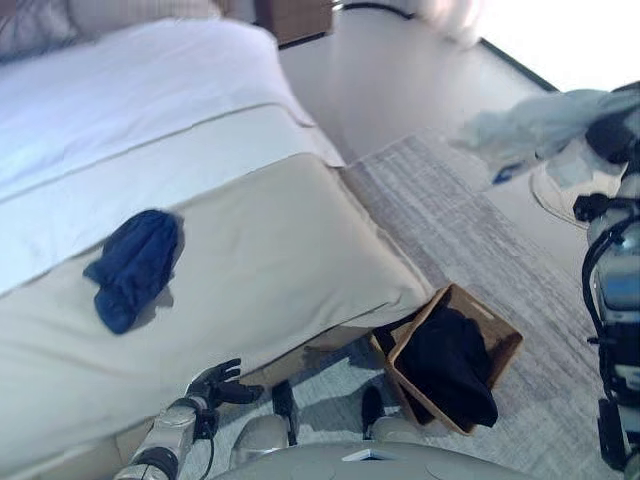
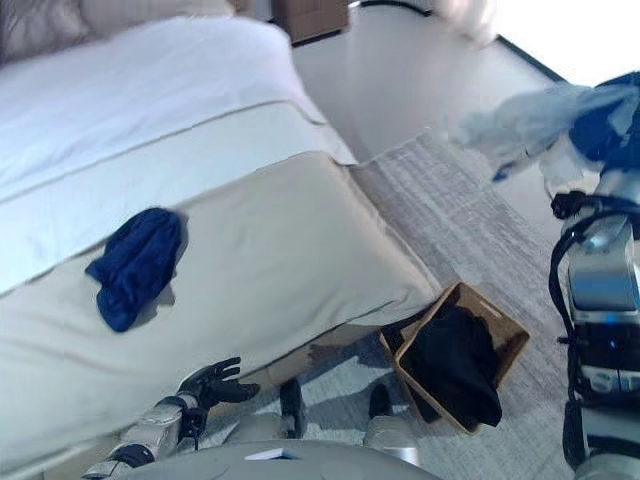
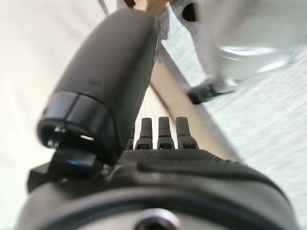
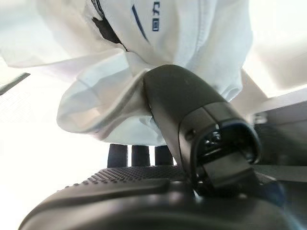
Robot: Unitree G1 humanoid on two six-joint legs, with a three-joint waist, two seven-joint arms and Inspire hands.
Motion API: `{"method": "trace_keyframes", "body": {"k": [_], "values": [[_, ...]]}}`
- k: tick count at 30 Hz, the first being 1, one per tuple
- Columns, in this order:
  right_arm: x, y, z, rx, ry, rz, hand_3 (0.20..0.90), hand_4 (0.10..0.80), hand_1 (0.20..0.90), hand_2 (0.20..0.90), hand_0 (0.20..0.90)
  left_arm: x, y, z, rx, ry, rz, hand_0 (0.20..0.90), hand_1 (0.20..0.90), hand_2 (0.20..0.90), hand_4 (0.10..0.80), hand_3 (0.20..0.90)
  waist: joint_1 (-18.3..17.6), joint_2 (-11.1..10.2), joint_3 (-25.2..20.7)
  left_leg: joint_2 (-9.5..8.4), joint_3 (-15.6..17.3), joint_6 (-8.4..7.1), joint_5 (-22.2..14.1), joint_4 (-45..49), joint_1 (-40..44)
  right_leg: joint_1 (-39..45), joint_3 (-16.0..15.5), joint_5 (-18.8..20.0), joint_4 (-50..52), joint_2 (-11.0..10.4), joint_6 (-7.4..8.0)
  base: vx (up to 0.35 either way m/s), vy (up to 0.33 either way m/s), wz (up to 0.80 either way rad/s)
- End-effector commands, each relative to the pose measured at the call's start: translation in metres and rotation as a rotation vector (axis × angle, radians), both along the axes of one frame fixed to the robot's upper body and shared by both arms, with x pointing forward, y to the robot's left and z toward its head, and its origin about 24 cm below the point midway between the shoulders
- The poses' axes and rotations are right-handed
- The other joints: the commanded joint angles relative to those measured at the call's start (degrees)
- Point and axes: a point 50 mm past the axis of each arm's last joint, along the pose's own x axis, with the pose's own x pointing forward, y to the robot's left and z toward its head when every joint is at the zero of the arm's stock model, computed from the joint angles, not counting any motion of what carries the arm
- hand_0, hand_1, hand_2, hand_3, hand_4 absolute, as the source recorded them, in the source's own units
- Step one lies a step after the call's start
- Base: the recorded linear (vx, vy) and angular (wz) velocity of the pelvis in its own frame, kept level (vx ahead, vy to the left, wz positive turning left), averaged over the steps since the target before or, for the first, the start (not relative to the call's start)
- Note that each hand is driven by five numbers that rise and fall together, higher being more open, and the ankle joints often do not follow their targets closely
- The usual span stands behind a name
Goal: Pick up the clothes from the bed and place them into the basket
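A dark blue garment (image 1: 133,265) lies crumpled on the beige bed cover (image 1: 280,250). My right hand (image 4: 192,124) is raised high at the right, shut on a white garment (image 1: 525,125) that hangs from it above the rug; the garment also shows in the right wrist view (image 4: 144,57) with the thumb pressed into it. A wooden basket (image 1: 505,345) stands tilted on the floor at the bed's foot corner with dark clothes (image 1: 450,365) in it. My left hand (image 1: 215,383) is open and empty, low by the bed's front edge.
A grey striped rug (image 1: 470,230) covers the floor to the right of the bed. White bedding (image 1: 130,90) covers the bed's far part. A dark wooden piece of furniture (image 1: 295,18) stands at the back.
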Motion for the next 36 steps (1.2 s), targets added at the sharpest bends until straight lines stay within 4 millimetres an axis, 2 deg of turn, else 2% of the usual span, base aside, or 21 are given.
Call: {"method": "trace_keyframes", "body": {"k": [1,3,5,9,12,14,16,19,20,21,22,23,25,30,33,36], "values": [[-0.004,0.005,0.015,-0.155,-0.026,0.086,0.2,0.1,0.3,0.3,0.3,-0.02,0.001,-0.009,0.043,0.119,-0.117,0.9,0.9,0.9,0.8,0.9,0.11,-0.77,-7.11,-0.94,0.37,0.87,-8.69,0.65,2.04,-0.86,-2.14,-3.28,2.12,2.17,-1.06,-0.017,-0.142,-0.25],[-0.006,-0.001,-0.01,-0.135,0.079,0.078,0.2,0.1,0.3,0.3,0.3,-0.021,-0.001,-0.01,0.042,0.124,-0.143,0.9,0.9,0.9,0.8,0.9,-0.36,-0.44,-6.64,-0.93,0.84,1.0,-8.83,0.7,2.37,-0.93,-1.92,-3.23,2.27,2.15,-1.03,-0.015,-0.122,-0.25],[-0.004,-0.003,-0.027,-0.131,0.139,0.066,0.2,0.1,0.3,0.3,0.3,-0.02,-0.001,-0.009,0.043,0.123,-0.169,0.9,0.9,0.9,0.8,0.9,-0.44,-0.02,-6.01,-0.89,1.09,1.06,-8.85,0.85,2.39,-1.11,-2.07,-3.17,2.47,1.98,-0.98,-0.033,-0.115,-0.26],[0.007,-0.007,-0.047,-0.133,0.235,0.016,0.2,0.1,0.3,0.3,0.3,-0.009,-0.005,-0.006,0.047,0.096,-0.212,0.9,0.9,0.9,0.8,0.9,-0.05,1.13,-4.13,-0.89,0.61,1.02,-8.37,1.2,0.99,-2.74,-2.51,-2.92,3.09,1.72,-1.0,-0.097,-0.111,-0.12],[0.024,-0.006,-0.045,-0.143,0.252,-0.018,0.2,0.1,0.3,0.3,0.3,0.013,-0.007,0.002,0.053,0.036,-0.233,0.9,0.9,0.9,0.8,0.9,0.26,2.34,-1.43,-1.03,0.05,0.88,-7.83,1.81,-1.87,-5.66,-2.86,-2.85,4.21,1.17,-1.07,-0.229,-0.075,-0.03],[0.036,-0.01,-0.036,-0.155,0.248,-0.057,0.2,0.1,0.3,0.3,0.3,0.037,-0.01,0.012,0.054,-0.035,-0.24,0.9,0.9,0.9,0.8,0.9,0.43,3.64,1.76,-1.5,-0.61,0.75,-7.16,2.55,-5.0,-8.69,-2.98,-2.71,5.25,0.65,-1.15,-0.327,-0.042,-0.01],[0.043,-0.014,-0.028,-0.16,0.252,-0.089,0.2,0.1,0.3,0.3,0.3,0.052,-0.014,0.019,0.051,-0.081,-0.241,0.9,0.9,0.9,0.8,0.9,0.46,4.76,3.8,-1.87,-1.13,0.69,-6.61,3.11,-7.19,-10.91,-2.89,-2.64,6.1,0.29,-1.24,-0.258,0.006,0.02],[0.058,-0.022,-0.018,-0.148,0.307,-0.18,0.2,0.1,0.3,0.3,0.3,0.086,-0.026,0.038,0.032,-0.206,-0.238,0.9,0.9,0.9,0.8,0.9,0.82,7.79,9.01,-2.51,-2.19,0.48,-4.89,4.45,-13.0,-16.59,-2.34,-2.22,7.87,-0.38,-1.54,-0.333,-0.012,0.06],[0.06,-0.025,-0.021,-0.137,0.349,-0.215,0.477,0.377,0.538,0.538,0.538,0.095,-0.027,0.044,0.026,-0.24,-0.236,0.9,0.9,0.9,0.8,0.9,0.91,8.53,10.53,-2.57,-2.37,0.42,-4.47,4.77,-14.33,-18.16,-2.33,-2.33,8.77,-0.5,-1.62,-0.229,-0.035,-0.01],[0.061,-0.029,-0.025,-0.121,0.398,-0.242,0.477,0.377,0.538,0.538,0.538,0.1,-0.028,0.048,0.02,-0.263,-0.236,0.9,0.9,0.9,0.8,0.9,1.01,9.07,11.48,-2.62,-2.53,0.41,-4.02,4.8,-15.24,-19.25,-2.34,-2.28,9.29,-0.52,-1.73,-0.182,-0.044,-0.06],[0.061,-0.032,-0.031,-0.098,0.454,-0.255,0.9,0.8,0.9,0.9,0.9,0.104,-0.028,0.052,0.014,-0.284,-0.238,0.9,0.9,0.9,0.8,0.9,1.22,9.6,12.23,-2.58,-2.69,0.38,-3.48,4.68,-16.12,-20.27,-2.4,-2.24,9.78,-0.53,-1.9,-0.153,-0.058,0.0],[0.06,-0.036,-0.039,-0.081,0.523,-0.287,0.9,0.8,0.9,0.9,0.9,0.11,-0.029,0.058,0.006,-0.311,-0.242,0.9,0.9,0.9,0.8,0.9,1.61,10.28,13.24,-2.58,-3.08,0.32,-2.86,4.37,-16.94,-21.31,-2.62,-2.31,10.3,-0.49,-2.16,-0.129,-0.071,0.05],[0.058,-0.039,-0.048,-0.036,0.552,-0.303,0.9,0.8,0.9,0.9,0.9,0.116,-0.031,0.064,-0.006,-0.335,-0.255,0.9,0.9,0.9,0.8,0.9,2.2,10.98,14.27,-2.66,-3.69,0.25,-2.39,4.37,-17.65,-21.91,-3.26,-2.59,10.96,-0.44,-2.59,-0.061,-0.056,0.08],[0.051,-0.044,-0.063,-0.027,0.682,-0.326,0.9,0.8,0.9,0.9,0.9,0.108,-0.027,0.06,-0.024,-0.314,-0.247,0.9,0.9,0.9,0.8,0.9,2.9,11.03,14.5,-2.38,-4.57,-0.23,-2.09,4.1,-16.92,-21.19,-4.35,-3.06,11.18,-0.28,-3.28,0.044,0.003,0.19],[0.045,-0.048,-0.069,0.056,0.729,-0.286,0.9,0.8,0.9,0.9,0.9,0.099,-0.014,0.056,-0.004,-0.282,-0.217,0.9,0.9,0.9,0.8,0.9,3.16,9.51,14.02,-1.82,-4.91,-0.5,-1.95,3.04,-15.69,-19.93,-4.67,-2.96,10.51,0.15,-3.26,0.072,-0.036,0.18],[0.037,-0.053,-0.066,0.074,0.751,-0.217,0.9,0.8,0.9,0.9,0.9,0.088,0.008,0.054,0.03,-0.242,-0.163,0.9,0.9,0.9,0.8,0.9,3.22,6.47,12.9,-1.05,-4.72,-0.75,-2.0,1.63,-13.68,-17.62,-4.95,-2.66,9.22,1.0,-3.06,0.097,-0.077,0.27]]}}
